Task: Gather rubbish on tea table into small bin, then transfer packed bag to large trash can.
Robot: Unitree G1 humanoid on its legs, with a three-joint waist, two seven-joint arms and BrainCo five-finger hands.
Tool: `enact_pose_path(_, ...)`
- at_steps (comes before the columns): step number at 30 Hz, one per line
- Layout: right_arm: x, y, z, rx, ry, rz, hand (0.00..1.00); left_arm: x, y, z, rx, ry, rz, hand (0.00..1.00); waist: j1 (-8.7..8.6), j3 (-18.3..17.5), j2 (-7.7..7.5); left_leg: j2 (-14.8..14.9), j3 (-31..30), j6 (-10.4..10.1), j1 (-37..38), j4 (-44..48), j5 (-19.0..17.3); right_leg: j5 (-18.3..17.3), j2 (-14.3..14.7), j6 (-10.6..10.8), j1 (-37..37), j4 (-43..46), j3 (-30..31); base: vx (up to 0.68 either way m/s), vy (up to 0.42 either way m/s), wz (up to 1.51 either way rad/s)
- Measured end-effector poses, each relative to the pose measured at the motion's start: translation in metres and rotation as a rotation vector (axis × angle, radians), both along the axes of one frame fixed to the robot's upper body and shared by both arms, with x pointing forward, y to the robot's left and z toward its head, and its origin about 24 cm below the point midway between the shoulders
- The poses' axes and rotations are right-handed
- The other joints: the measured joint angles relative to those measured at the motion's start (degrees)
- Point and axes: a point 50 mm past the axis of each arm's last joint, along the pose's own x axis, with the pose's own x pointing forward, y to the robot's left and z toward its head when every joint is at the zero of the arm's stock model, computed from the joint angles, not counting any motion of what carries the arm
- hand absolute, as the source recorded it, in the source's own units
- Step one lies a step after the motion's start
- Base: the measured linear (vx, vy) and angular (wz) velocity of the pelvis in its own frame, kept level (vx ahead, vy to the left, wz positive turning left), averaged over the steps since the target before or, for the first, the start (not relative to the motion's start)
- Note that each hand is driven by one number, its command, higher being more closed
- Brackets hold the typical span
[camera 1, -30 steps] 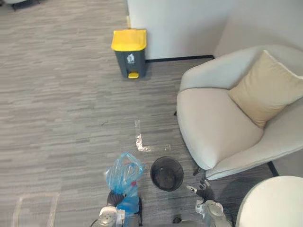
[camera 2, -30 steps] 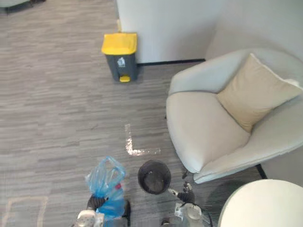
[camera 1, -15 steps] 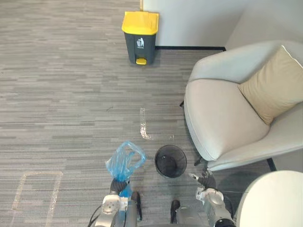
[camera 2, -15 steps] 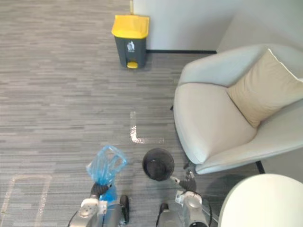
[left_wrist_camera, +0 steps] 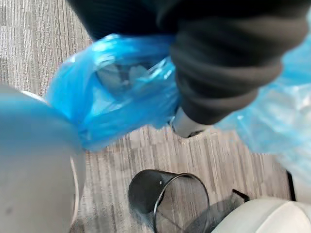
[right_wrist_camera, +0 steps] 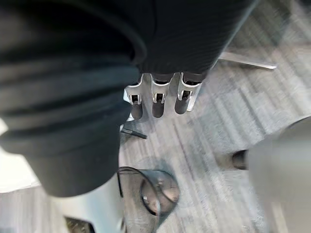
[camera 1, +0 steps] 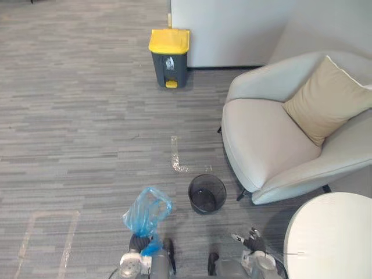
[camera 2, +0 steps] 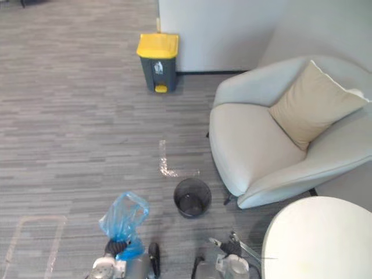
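Note:
A blue plastic bag hangs bunched above my left hand, which is shut on its neck low in the eye views. In the left wrist view the blue bag wraps round that hand. The small black mesh bin stands upright on the floor to the right of the bag, apart from it. My right hand hovers open and holds nothing below and to the right of the bin; its fingers point down at a slant. The large grey trash can with a yellow lid stands shut far ahead by the wall.
A pale armchair with a tan cushion fills the right side, close to the small bin. The round white tea table shows at the lower right. Grey carpet with tape marks lies between me and the trash can.
The whole view has shifted, so the camera moved. My left hand still holds the blue bag, and both hands now sit a little farther back from the small bin.

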Motion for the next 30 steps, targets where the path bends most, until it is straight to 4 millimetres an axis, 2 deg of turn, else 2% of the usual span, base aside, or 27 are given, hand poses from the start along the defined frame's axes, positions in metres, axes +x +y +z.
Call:
enact_pose_path(4, -0.002, 0.0, -0.001, 0.0, 0.006, -0.003, 0.0, 0.0, 0.0, -0.002, 0.0, 0.015, 0.0, 1.0, -0.08, -0.1, 0.14, -0.6, -0.7, 0.3, 1.6, 0.0, 0.1, 1.2, -0.1, -0.4, 3.1, -1.5, -1.0, 0.19, -0.021, 0.14)
enact_pose_path(8, 0.002, -0.001, 0.001, 0.0, -0.004, -0.009, 0.0, 0.002, 0.0, -0.002, 0.001, 0.013, -0.003, 1.0, -0.09, -0.1, 0.37, -1.4, -3.4, 0.2, 1.4, 0.1, 0.1, 1.2, -0.5, -0.4, 5.6, -2.8, -5.3, 0.1, -0.035, 0.49)
enact_pose_path(11, 0.008, -0.005, 0.003, -0.008, -0.016, -0.018, 0.0, 0.004, -0.001, -0.001, 0.0, 0.01, -0.007, 1.0, 0.12, -0.1, 0.27, -2.2, -1.8, 0.1, 0.2, -0.9, 3.1, 1.3, -2.1, -0.4, 6.4, -2.9, -9.5, 0.02, -0.008, 0.69)
enact_pose_path(12, 0.008, -0.004, 0.002, 0.0, -0.015, -0.036, 0.0, 0.008, -0.003, 0.0, -0.002, -0.001, -0.01, 1.0, -0.18, 0.0, 0.01, -1.6, 4.0, 1.3, 0.4, -2.3, 2.7, 1.4, -3.1, -0.5, 7.0, -3.6, -11.7, -0.03, 0.025, 0.78)
enact_pose_path(13, 0.006, -0.007, 0.002, -0.008, -0.009, -0.047, 0.0, 0.01, -0.004, 0.001, -0.004, -0.005, -0.011, 1.0, -0.53, 0.1, 0.48, 2.0, 14.0, 2.4, 0.3, 0.0, 0.7, 1.4, -3.1, -0.6, 7.7, -4.0, -14.1, -0.03, 0.039, 0.81)
enact_pose_path(14, 0.007, -0.009, 0.002, -0.014, -0.01, -0.048, 0.0, 0.01, -0.004, 0.001, -0.004, -0.007, -0.012, 1.0, -0.74, 0.1, 0.83, 3.4, 17.0, 2.5, 0.3, 0.7, 0.1, 1.4, -3.1, -0.6, 7.9, -3.9, -15.0, 0.01, 0.052, 0.81)
enact_pose_path(15, 0.007, -0.014, 0.003, -0.029, -0.009, -0.051, 0.0, 0.013, -0.005, 0.001, -0.006, -0.013, -0.016, 1.0, -0.75, 0.1, 1.48, 5.2, 20.8, 1.8, 0.3, 1.1, -0.2, 1.4, -3.2, -0.5, 7.9, -3.7, -16.2, 0.03, 0.078, 0.57)
enact_pose_path(16, 0.006, -0.016, 0.003, -0.034, -0.005, -0.051, 0.0, 0.014, -0.005, 0.002, -0.005, -0.015, -0.017, 1.0, -0.66, 0.2, 1.73, 4.8, 21.1, 2.0, 0.2, 1.1, -0.3, 1.3, -3.5, -0.4, 7.9, -3.6, -16.3, 0.05, 0.145, 0.51)
enact_pose_path(17, 0.008, -0.017, 0.004, -0.037, -0.006, -0.051, 0.0, 0.016, -0.003, 0.003, 0.002, -0.022, -0.018, 1.0, -0.51, 0.5, 1.33, 3.7, 20.3, 2.1, 0.1, 1.0, -0.3, 1.4, -4.2, 0.3, 8.0, -3.6, -16.5, 0.03, 0.201, 0.46)
enact_pose_path(18, 0.011, -0.013, 0.005, -0.031, -0.016, -0.048, 0.0, 0.015, 0.0, 0.002, 0.009, -0.016, -0.018, 1.0, -0.44, 0.8, 0.55, 2.2, 19.2, 3.1, -0.1, 1.2, -1.3, 1.1, -5.3, 1.6, 8.5, -3.5, -17.5, 0.03, 0.214, 0.4)
enact_pose_path(19, 0.011, -0.013, 0.005, -0.03, -0.016, -0.049, 0.0, 0.015, -0.001, 0.002, 0.008, -0.014, -0.018, 1.0, -0.47, 0.9, 0.45, 1.8, 18.8, 3.4, -0.2, 1.3, -2.0, 0.8, -5.7, 2.1, 8.7, -3.4, -17.9, 0.01, 0.218, 0.52)
enact_pose_path(20, 0.01, -0.013, 0.004, -0.031, -0.012, -0.051, 0.0, 0.013, -0.003, 0.002, 0.002, -0.011, -0.018, 1.0, -0.41, 0.9, 0.1, 0.4, 18.0, 4.0, -0.7, 2.6, -4.8, -0.8, -7.2, 4.2, 8.9, -1.5, -18.6, 0.02, 0.176, 0.43)
enact_pose_path(22, 0.01, -0.016, 0.004, -0.037, -0.01, -0.052, 0.0, 0.01, -0.006, 0.0, -0.008, -0.002, -0.015, 1.0, -0.54, 1.6, 0.2, -1.6, 17.3, 5.2, -0.3, 3.0, -6.8, -2.2, -9.9, 5.0, 7.7, 5.4, -18.5, 0.02, 0.239, 0.44)
enact_pose_path(23, 0.01, -0.017, 0.004, -0.038, -0.008, -0.052, 0.0, 0.007, -0.007, -0.001, -0.011, 0.007, -0.012, 1.0, -0.64, 1.8, 0.37, -3.6, 17.1, 5.3, 1.6, 0.0, -6.9, -1.1, -12.5, 3.3, 4.2, 13.7, -16.5, 0.16, 0.314, 0.59)
enact_pose_path(24, 0.004, -0.014, 0.002, -0.033, 0.004, -0.049, 0.0, 0.005, -0.004, -0.001, -0.004, 0.01, -0.012, 1.0, -1.38, 2.0, 0.0, -5.0, 16.9, 6.6, 4.3, -0.5, -7.9, 2.0, -15.1, -1.9, -0.9, 24.7, -12.7, 0.24, 0.238, 0.61)
enact_pose_path(25, 0.002, -0.014, 0.001, -0.031, 0.009, -0.043, 0.0, 0.005, -0.004, -0.001, -0.002, 0.007, -0.012, 1.0, -1.68, 2.2, 0.73, -4.2, 16.3, 7.1, 4.5, 0.6, -8.5, 3.0, -14.3, -3.2, -3.2, 30.4, -10.5, 0.3, 0.144, 0.86)
enact_pose_path(26, 0.004, -0.012, 0.002, -0.023, 0.001, -0.049, 0.0, 0.003, 0.001, -0.002, 0.011, 0.024, -0.008, 1.0, -1.94, 2.8, 0.31, -4.9, 13.8, 7.5, 5.7, 1.9, -9.8, 1.1, -11.9, -1.4, -6.4, 37.9, -5.1, 0.26, 0.056, 0.8)
enact_pose_path(27, 0.001, -0.013, 0.001, -0.024, 0.01, -0.049, 0.0, 0.002, 0.005, -0.002, 0.022, 0.032, 0.0, 1.0, -2.65, 3.2, 0.01, -5.1, 12.2, 7.2, 7.6, 0.8, -10.3, -0.9, -8.5, -0.7, -9.2, 40.2, -3.3, 0.22, 0.064, 0.74)
enact_pose_path(29, 0.002, -0.012, 0.002, -0.023, 0.001, -0.046, 0.0, 0.0, 0.007, -0.003, 0.034, 0.034, 0.011, 1.0, -2.63, 3.5, 0.26, -5.8, 10.6, 6.7, 10.1, -2.0, -10.0, -3.3, -5.5, -0.6, -13.4, 37.3, -4.4, 0.27, 0.076, 0.5)
enact_pose_path(30, 0.004, -0.012, 0.003, -0.025, -0.006, -0.046, 0.0, 0.001, 0.006, -0.003, 0.031, 0.034, 0.011, 1.0, -2.77, 3.5, 0.18, -6.5, 9.1, 6.5, 11.9, -3.9, -10.1, -3.6, -4.4, -0.7, -15.5, 31.7, -6.6, 0.31, 0.078, 0.47)
